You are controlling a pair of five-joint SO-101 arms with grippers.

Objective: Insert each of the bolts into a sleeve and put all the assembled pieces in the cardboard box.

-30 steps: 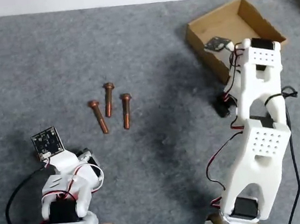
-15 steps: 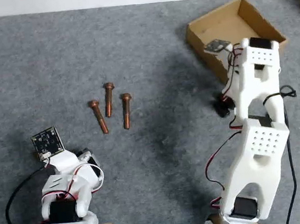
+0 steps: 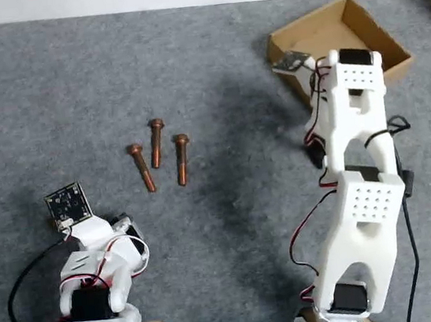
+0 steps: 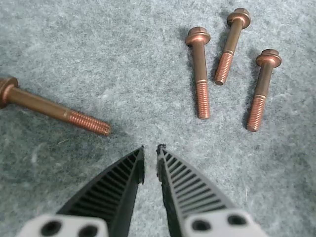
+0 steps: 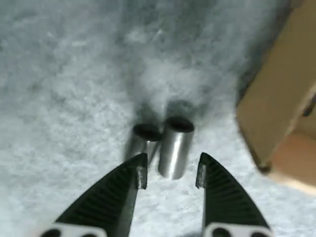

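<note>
Three copper bolts lie side by side on the grey mat, left of centre. In the left wrist view they lie beyond my left gripper, which is slightly open and holds nothing. A fourth bolt lies apart from them, close to the fingertips. Two metal sleeves stand side by side beside the cardboard box. My right gripper is open just above the mat, with one sleeve between its fingers and the other sleeve just outside one finger. The cardboard box sits at the far right.
The right arm stretches across the mat to the box's near-left wall. The left arm is folded back at the near left corner. Bare grey mat lies between the bolts and the box.
The right arm has swung a little to the left and farther away along the box's wall. The left arm and the bolts have not moved.
</note>
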